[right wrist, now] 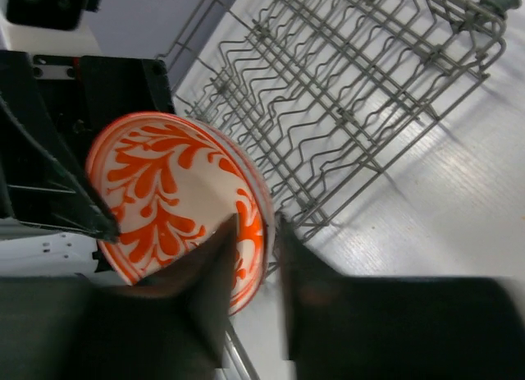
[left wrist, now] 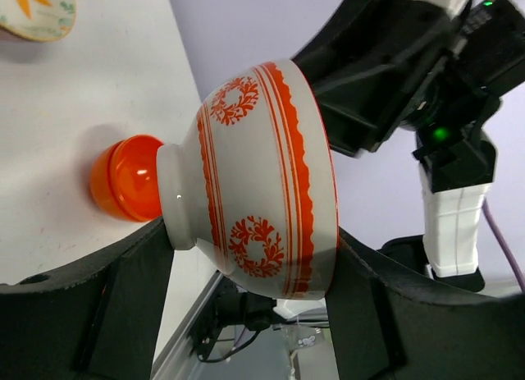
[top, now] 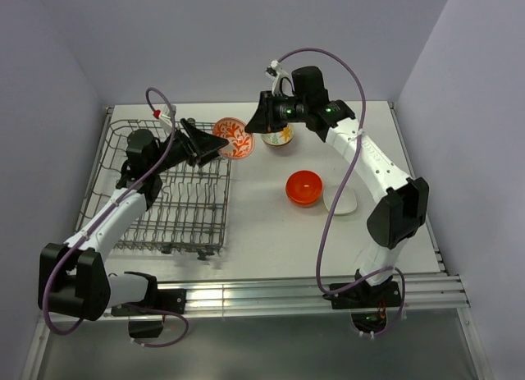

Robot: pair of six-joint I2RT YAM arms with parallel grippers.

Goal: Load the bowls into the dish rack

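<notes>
**Patterned bowl mid-handover by the rack's 1 o'clock corner**

You've got the patterned bowl [top: 235, 138] in the air on its side with both arms on it. This reads as a pass to the arm nearer the dish rack [top: 176, 201]. The left gripper [left wrist: 250, 261] spans it foot to rim, jaws touching both ends: clamped on it. The right gripper [right wrist: 258, 257] straddles the rim, narrowly parted; can't tell if it pinches. Top view: the bowl is at 3 o'clock of the left gripper and 8 o'clock of the right. The rack is at 8 o'clock from the bowl.
</notes>
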